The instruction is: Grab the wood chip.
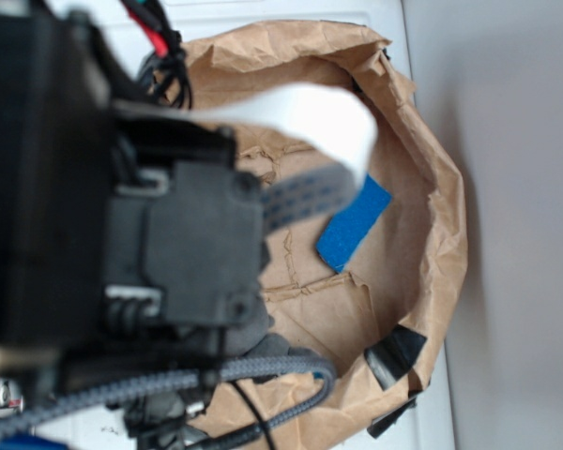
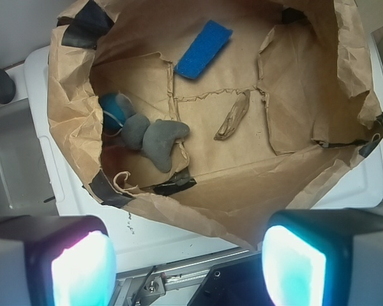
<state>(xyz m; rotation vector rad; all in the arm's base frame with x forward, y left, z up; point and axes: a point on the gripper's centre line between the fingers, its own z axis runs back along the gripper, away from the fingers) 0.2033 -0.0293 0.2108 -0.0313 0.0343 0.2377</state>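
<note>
The wood chip [image 2: 233, 116] lay on the floor of the crumpled paper bag [image 2: 345, 76], tilted, its thinner end pointing up and away from the wrist camera. Taking the chip as landmark: the blue block [image 2: 204, 48] sat beyond it and to the left, well apart; the grey soft shape [image 2: 158, 140] lay to its left, near but not touching; a torn paper flap [image 2: 293, 89] rose just to its right. The end effector [image 2: 188, 268] hovered above the bag's near rim with its two pads [image 2: 82, 268] spread wide and nothing between them. In the exterior view the arm hid the chip. To do the approach well, it seemed best to bring the end effector forward until it was centred over the chip, turn the wrist so the pads would close across the narrow width rather than along the grain, then descend between flap and soft shape without snagging paper.
</note>
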